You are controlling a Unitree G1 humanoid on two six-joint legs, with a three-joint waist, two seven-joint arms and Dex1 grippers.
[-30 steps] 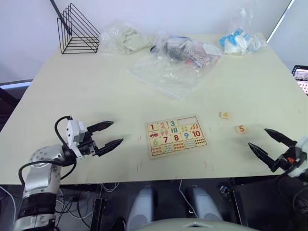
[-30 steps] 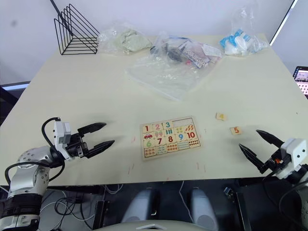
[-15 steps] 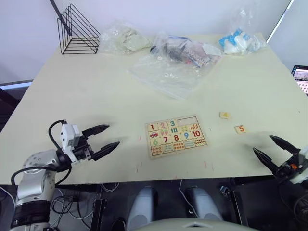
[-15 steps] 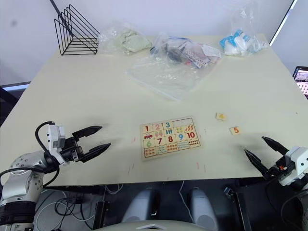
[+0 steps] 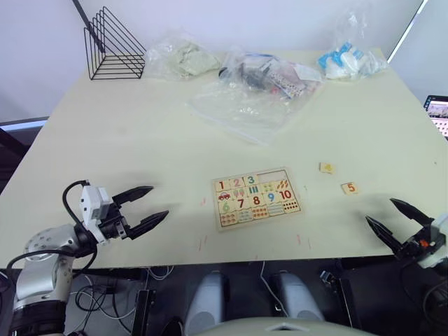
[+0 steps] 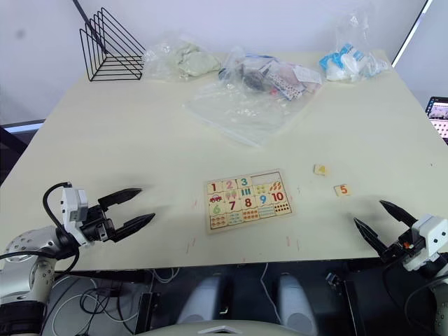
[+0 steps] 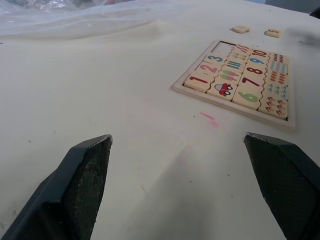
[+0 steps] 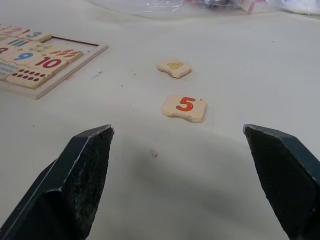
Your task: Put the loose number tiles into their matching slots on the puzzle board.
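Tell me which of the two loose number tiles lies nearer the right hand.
The orange 5 tile. It lies on the table between the yellow 4 tile and the open right hand; the 4 sits farther back, closer to the puzzle board.

Silver arms w/ blk cables, white wrists, blk tapered fingers [image 5: 133, 192].

Ahead of the right tool [image 6: 383, 224], jaws wide, bare surface [image 5: 126, 133] runs up to the 5 tile [image 8: 184, 108], with the 4 tile [image 8: 174, 67] just beyond it. Ahead of the left tool [image 5: 145, 207], also spread, nothing lies before the puzzle board [image 5: 255, 197]. Beyond the board, plastic bags [image 5: 252, 87] and a wire rack [image 5: 112, 45] crowd the far edge, well apart from both tools.
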